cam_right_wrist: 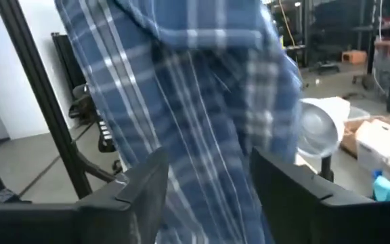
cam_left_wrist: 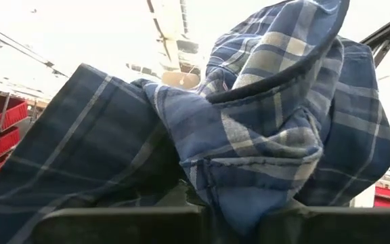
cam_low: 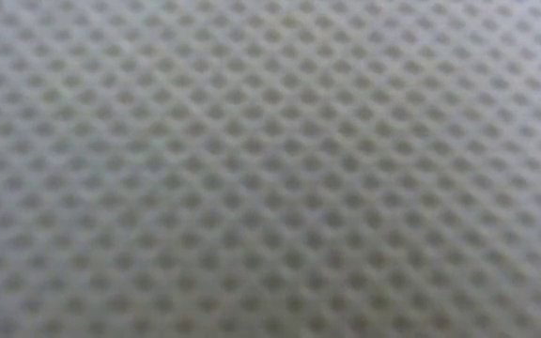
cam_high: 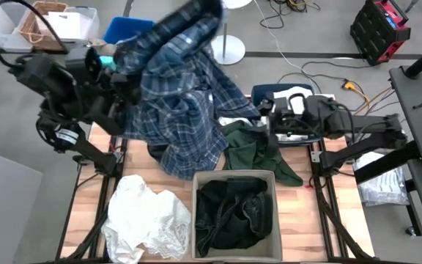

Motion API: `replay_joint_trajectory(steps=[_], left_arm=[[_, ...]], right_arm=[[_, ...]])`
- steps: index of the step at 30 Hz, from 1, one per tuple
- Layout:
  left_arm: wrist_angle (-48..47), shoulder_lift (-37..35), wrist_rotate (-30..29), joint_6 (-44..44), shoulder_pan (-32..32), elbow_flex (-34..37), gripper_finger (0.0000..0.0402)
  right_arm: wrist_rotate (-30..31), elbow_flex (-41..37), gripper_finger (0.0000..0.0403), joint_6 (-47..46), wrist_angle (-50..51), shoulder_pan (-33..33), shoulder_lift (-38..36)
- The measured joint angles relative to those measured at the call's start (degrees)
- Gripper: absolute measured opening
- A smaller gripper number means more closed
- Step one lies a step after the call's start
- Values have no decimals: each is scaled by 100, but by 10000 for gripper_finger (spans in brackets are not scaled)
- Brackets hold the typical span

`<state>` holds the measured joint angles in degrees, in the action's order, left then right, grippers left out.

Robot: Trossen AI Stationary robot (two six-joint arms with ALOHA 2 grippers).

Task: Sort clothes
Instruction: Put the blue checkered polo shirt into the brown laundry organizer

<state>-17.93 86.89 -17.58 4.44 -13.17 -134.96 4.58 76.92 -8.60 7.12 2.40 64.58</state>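
Left end effector [cam_high: 127,88]: clamped together on the blue-and-white plaid shirt [cam_high: 185,95], holding it high above the bench's far left part; my left wrist view shows the cloth bunched right over my fingers.
Right end effector [cam_right_wrist: 208,186]: raised over the far right part of the bench, fingers [cam_right_wrist: 144,186] apart, with the hanging plaid cloth running between them; I cannot tell whether they touch it.
Plaid shirt: off the bench [cam_high: 302,213] for most of its length, draping down from my left grip toward the middle of the bench.
Dark green garment [cam_high: 255,150]: crumpled at mid-bench, just beyond the bin, partly under the shirt's lower edge.
White clothes [cam_high: 145,216]: heaped at the near left corner.
Grey bin [cam_high: 233,178]: at the near edge, centre, holding dark garments [cam_high: 233,213].
Low view: filled by mesh fabric, nothing else visible.
Step, as I judge it: passing the shirt from my left gripper to my right.
Risk: the trailing hem could snag the green garment and drag it along.
Risk: the loose cloth could slip between my right fingers and tug against my left hold.
Risk: the shirt hides the bench below, so a drop could land on the wrong pile.
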Motion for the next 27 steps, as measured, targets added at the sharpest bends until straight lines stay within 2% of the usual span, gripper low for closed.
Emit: replay_joint_trajectory(steps=[7,13,18,20,22,24,27], left_arm=[[-6,278,-2,-24,182,0,1],[254,495,6,344,221,-2,1],[353,674,165,653,217,-2,1],[397,730,225,768,214,-2,1],[447,750,267,846,212,-2,1],[509,756,325,879,212,-2,1],[538,756,348,903,210,-2,1]], right_arm=[[72,1298,264,521,-7,495,1203],[973,2176,311,688,21,629,2079],[1020,2959,329,844,215,622,2714],[1006,3357,315,991,441,624,2940],[998,3758,277,1136,728,624,3138],[964,4070,217,1275,848,625,3288],[777,4395,103,1450,863,634,3431]])
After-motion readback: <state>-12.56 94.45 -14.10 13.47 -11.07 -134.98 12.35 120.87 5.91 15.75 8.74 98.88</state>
